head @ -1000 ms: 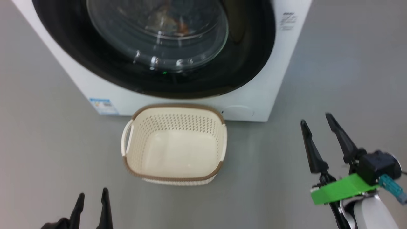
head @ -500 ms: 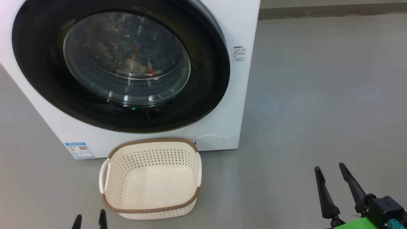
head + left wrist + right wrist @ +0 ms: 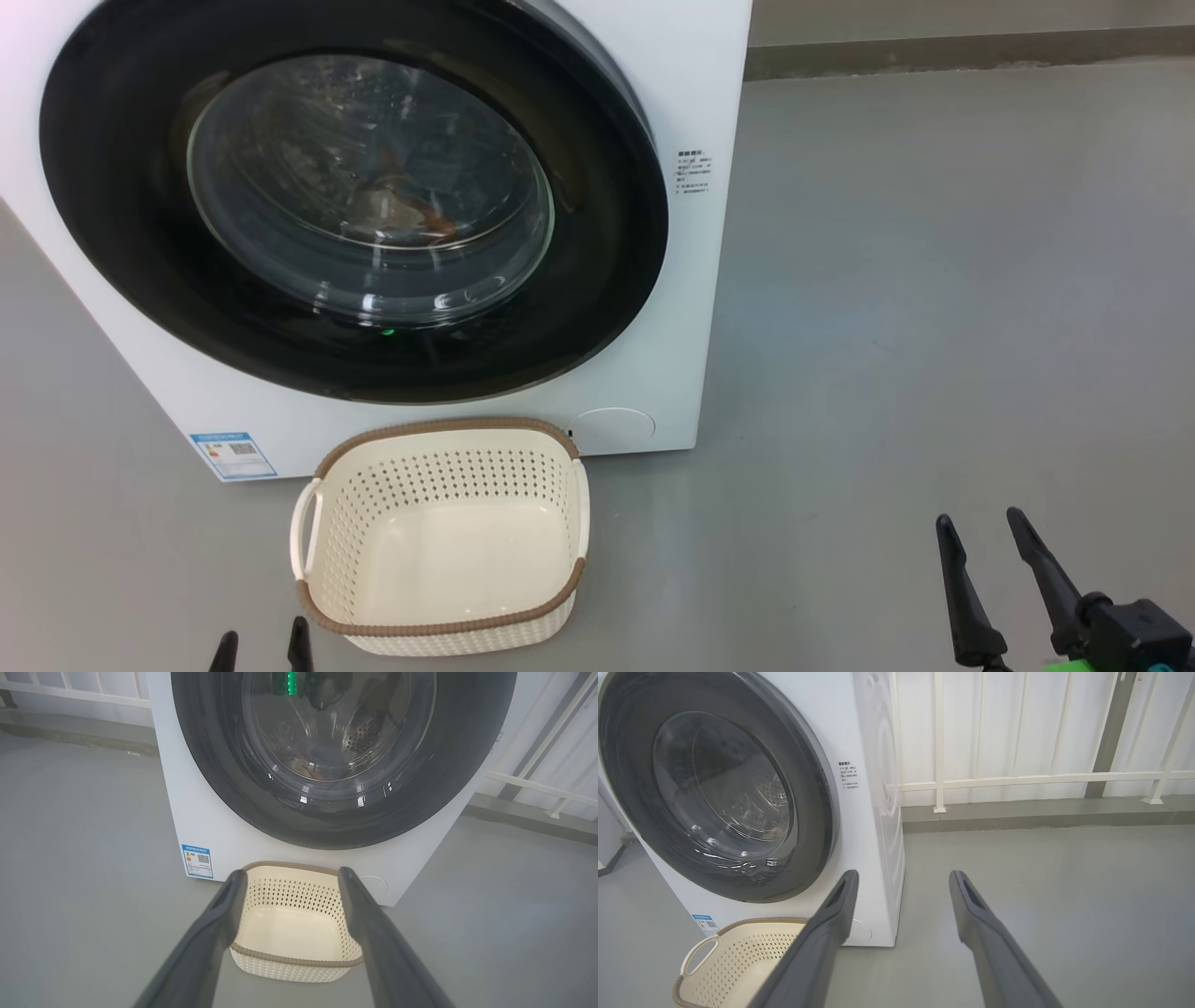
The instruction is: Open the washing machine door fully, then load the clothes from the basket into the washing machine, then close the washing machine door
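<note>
The washing machine (image 3: 695, 233) stands on the grey floor (image 3: 934, 280), and I place everything by it. Its door (image 3: 607, 280) lies shut against the machine's front, black rim flush all round. Behind the bulging glass, inside the drum, I make out a pale and orange-brown patch that I take for the clothes (image 3: 411, 210); reflections blur the rest. The basket (image 3: 439, 427) sits on the floor right at the foot of the machine, below the door, its far rim near or touching the front panel, I cannot tell which, and its cream bottom shows all over. The blue label sticker (image 3: 233, 455) is on the machine's lower front corner, just beside the basket.

My left gripper (image 3: 262, 646) hangs in front of the machine, on the near side of the basket, fingers spread wide and holding nothing. My right gripper (image 3: 980, 521) hangs off the machine's right front corner, well apart from it, above bare floor, equally wide and holding nothing.
</note>
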You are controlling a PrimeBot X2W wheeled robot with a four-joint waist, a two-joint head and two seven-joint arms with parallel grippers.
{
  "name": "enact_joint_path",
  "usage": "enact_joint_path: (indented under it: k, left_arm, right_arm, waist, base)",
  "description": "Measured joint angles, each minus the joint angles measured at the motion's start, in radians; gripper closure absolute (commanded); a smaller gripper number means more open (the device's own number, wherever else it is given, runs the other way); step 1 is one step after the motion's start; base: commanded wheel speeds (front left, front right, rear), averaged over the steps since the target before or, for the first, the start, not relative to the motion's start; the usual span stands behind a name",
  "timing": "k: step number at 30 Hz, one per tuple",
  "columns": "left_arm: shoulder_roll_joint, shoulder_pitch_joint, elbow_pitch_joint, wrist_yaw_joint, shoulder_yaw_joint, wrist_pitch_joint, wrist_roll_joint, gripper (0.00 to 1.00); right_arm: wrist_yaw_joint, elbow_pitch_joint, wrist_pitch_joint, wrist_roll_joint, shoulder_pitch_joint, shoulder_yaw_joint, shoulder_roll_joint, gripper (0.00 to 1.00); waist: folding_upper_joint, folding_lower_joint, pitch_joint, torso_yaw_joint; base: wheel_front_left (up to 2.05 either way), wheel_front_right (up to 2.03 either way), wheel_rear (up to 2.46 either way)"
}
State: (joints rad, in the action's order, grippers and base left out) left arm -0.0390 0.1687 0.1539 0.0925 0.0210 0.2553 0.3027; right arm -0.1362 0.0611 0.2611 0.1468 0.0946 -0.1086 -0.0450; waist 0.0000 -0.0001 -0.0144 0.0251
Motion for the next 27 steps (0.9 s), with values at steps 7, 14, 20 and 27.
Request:
enact_joint_path:
  k: [7,14,20,27]
  left_arm:
    - [0.000,0.001,-0.009,0.000,0.001,0.000,0.000,0.00]
    - [0.000,0.002,-0.018,0.000,0.001,0.000,0.000,0.00]
    - [0.000,0.013,-0.022,0.000,0.001,0.000,0.000,0.00]
    - [0.022,0.019,0.039,0.000,-0.011,-0.002,0.002,1.00]
  right_arm:
    - [0.000,0.021,-0.004,0.000,0.010,-0.007,0.004,0.00]
    - [0.000,0.032,-0.004,0.001,0.010,-0.010,0.004,0.00]
    - [0.000,0.034,-0.004,0.011,0.010,-0.010,0.004,0.00]
    - [0.000,0.108,-0.004,0.014,0.015,-0.003,0.014,1.00]
  waist:
    - [0.0000,0.0000,-0.002,0.006]
    - [0.0000,0.0000,-0.001,0.014]
    - [0.0000,0.0001,0.001,0.020]
    - [0.0000,0.0001,0.001,0.021]
  base:
    - [0.00,0.00,0.00]
    - [0.00,0.00,0.00]
    - [0.00,0.00,0.00]
    - [0.00,0.00,0.00]
